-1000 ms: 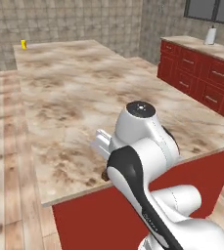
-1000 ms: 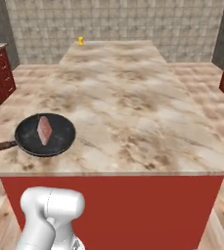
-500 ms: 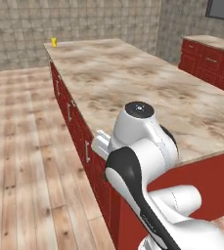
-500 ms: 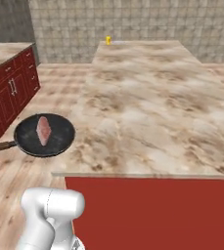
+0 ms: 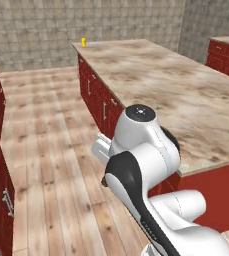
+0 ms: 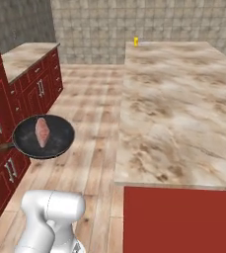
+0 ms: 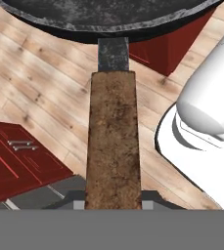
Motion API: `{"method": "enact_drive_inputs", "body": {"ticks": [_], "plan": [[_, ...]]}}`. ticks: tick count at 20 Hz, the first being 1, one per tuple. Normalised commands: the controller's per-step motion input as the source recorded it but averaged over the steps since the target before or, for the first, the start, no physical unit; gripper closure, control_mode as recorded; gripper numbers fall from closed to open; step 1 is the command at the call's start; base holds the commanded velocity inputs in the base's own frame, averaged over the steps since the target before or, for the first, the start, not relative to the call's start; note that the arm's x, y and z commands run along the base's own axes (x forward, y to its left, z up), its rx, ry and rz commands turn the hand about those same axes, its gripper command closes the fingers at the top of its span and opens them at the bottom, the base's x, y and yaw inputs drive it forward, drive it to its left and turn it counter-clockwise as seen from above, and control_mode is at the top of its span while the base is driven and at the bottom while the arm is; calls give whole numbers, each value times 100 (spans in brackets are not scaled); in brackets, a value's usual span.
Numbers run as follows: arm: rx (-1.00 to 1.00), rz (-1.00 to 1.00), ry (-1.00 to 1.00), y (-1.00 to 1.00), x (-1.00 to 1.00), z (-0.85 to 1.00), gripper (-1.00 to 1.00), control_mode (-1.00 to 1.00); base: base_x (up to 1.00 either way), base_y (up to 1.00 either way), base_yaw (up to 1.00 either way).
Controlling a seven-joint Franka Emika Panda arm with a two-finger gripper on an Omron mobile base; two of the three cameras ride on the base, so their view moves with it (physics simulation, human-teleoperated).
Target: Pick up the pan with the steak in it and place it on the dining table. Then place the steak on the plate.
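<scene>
The gripper (image 7: 112,204) was clamped narrow on the brown handle (image 7: 112,151), its dark tips flanking the near end of it in the hand view, and that handle ran straight away from the hand to the black bowl of the pan (image 6: 44,136). So the long axis was plain: handle toward the hand, pan out beyond it. From the right base view the pan hung in the air over the wooden floor (image 6: 92,148), clear of any surface, with the steak (image 6: 42,132) lying flat inside it, roughly in the middle, a pale edge showing. Nothing else was in the pan. The dining table (image 6: 178,113) lay off to the right of the pan in that view, its near left corner the closest part, with a strip of floor between the pan and the marbled edge. The coming move, one would judge, turned on driving forward with the pan along the aisle beside that edge and keeping it level so the steak stayed put. A red cabinet run (image 6: 16,99) stood on the pan's other side. A small yellow object (image 6: 136,41) sat at the table's far end.
</scene>
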Motion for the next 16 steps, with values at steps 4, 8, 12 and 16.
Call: {"method": "enact_drive_inputs", "body": {"ticks": [4, 8, 12, 16], "plan": [[0, 0, 0, 0, 0, 0, 100, 100, 92, 37, 5], [0, 0, 0, 0, 0, 0, 100, 100, 100, 5, 6], [0, 0, 0, 0, 0, 0, 100, 100, 100, 5, 6], [0, 0, 0, 0, 0, 0, 100, 100, 100, 9, 4]]}}
